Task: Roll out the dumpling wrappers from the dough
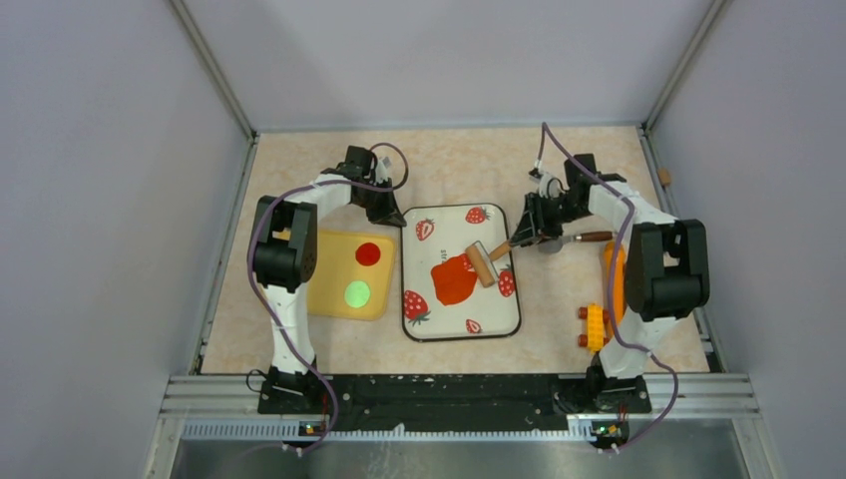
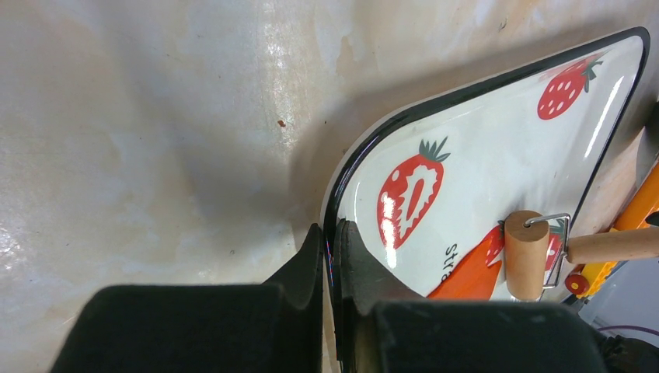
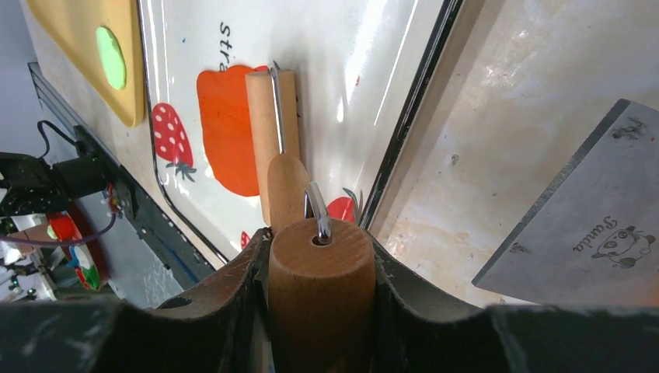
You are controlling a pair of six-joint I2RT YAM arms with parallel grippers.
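Note:
The orange-red dough (image 1: 454, 280) lies as a flattened irregular blob on the white strawberry tray (image 1: 439, 324); it also shows in the right wrist view (image 3: 225, 128) and the left wrist view (image 2: 466, 280). My right gripper (image 1: 527, 232) is shut on the handle of a small wooden roller (image 1: 483, 264), whose barrel (image 3: 264, 124) rests at the dough's right edge. My left gripper (image 1: 387, 212) is shut on the tray's black rim (image 2: 332, 225) at its far left corner. A red wrapper disc (image 1: 368, 253) and a green one (image 1: 357, 293) lie on the yellow board (image 1: 329, 304).
A grey metal scraper blade (image 3: 579, 225) lies on the table right of the tray. A wooden-handled tool (image 1: 589, 237) sits by the right gripper. Orange and yellow toy pieces (image 1: 596, 326) stand at the right front. Enclosure walls ring the table.

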